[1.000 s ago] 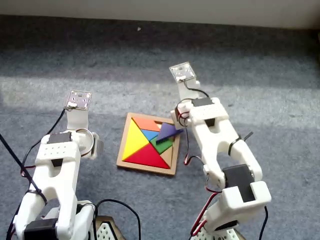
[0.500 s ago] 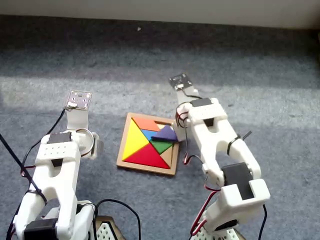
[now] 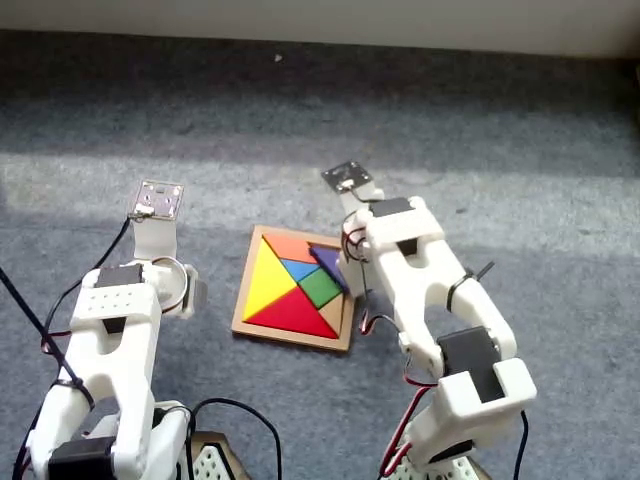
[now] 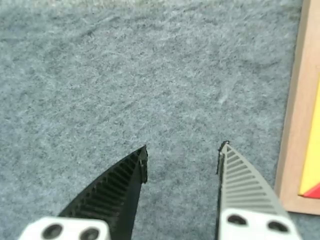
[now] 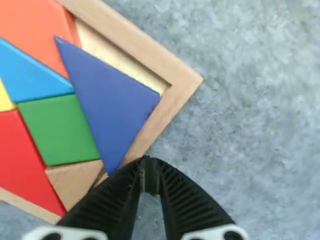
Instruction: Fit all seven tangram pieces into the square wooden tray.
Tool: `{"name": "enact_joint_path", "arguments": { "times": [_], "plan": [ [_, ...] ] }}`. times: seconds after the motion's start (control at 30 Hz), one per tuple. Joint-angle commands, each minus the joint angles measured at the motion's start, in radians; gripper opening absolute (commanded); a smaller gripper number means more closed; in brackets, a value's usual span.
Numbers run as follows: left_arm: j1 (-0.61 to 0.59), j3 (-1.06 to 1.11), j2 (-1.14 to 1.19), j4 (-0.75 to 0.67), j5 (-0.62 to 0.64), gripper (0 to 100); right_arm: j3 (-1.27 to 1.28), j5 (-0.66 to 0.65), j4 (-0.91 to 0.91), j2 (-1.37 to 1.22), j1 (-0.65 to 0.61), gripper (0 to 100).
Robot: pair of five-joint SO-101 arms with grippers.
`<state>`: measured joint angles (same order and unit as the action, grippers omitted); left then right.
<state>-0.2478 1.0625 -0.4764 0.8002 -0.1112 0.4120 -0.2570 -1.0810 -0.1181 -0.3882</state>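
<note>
Six coloured pieces lie inside the wooden tray (image 3: 290, 337), which sits on the grey carpet (image 4: 125, 75) between the two arms. An orange piece (image 3: 290, 245) fills the far corner, a yellow triangle (image 3: 268, 282) the side toward the left arm (image 3: 120, 320), and a red triangle (image 3: 295, 314) the near side. A small light blue triangle (image 3: 298, 268) and a green square (image 3: 320, 288) sit in the middle. The dark blue triangle (image 5: 107, 102) lies on the side nearest the right arm (image 3: 420, 270), one edge running along the inside of the rim and seeming to overlap it a little; whether it lies flat cannot be told. Bare wood shows in a strip between this triangle and the far rim, and in a patch beside the green square and the red triangle.

The right gripper (image 5: 149, 176) has its fingers pressed together with nothing between them, the tips just outside the rim, close to the dark blue triangle's pointed end. The left gripper (image 4: 183, 148) hangs over the carpet beside the tray's other side, its fingers spread apart and holding nothing
</note>
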Motion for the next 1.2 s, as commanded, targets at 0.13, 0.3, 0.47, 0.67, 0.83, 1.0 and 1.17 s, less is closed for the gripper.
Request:
{"name": "enact_joint_path", "arguments": {
  "times": [0.13,0.3,0.47,0.67,0.83,1.0,1.17],
  "plan": [
    [0.005,-0.007,-0.019,-0.015,0.005,24,0.042,-0.005,0.004,0.291,-0.004,0.6],
    [0.005,-0.007,-0.019,-0.015,0.005,24,0.176,0.054,0.199,0.366,-0.024,0.6],
    [0.005,-0.007,-0.019,-0.015,0.005,24,0.237,0.066,0.318,0.366,-0.035,0.6],
    [0.005,-0.007,-0.019,-0.015,0.005,24,0.243,0.066,0.323,0.36,-0.038,0.6],
    [0.005,-0.007,-0.021,-0.015,0.005,24,0.24,0.068,0.398,0.236,-0.058,0.6],
    [0.005,-0.005,-0.025,-0.012,0.008,24,0.236,0.068,0.4,0.183,-0.059,0.6],
    [0.005,-0.005,-0.025,-0.012,0.009,24,0.237,0.068,0.4,0.18,-0.058,0.6]
  ]
}}
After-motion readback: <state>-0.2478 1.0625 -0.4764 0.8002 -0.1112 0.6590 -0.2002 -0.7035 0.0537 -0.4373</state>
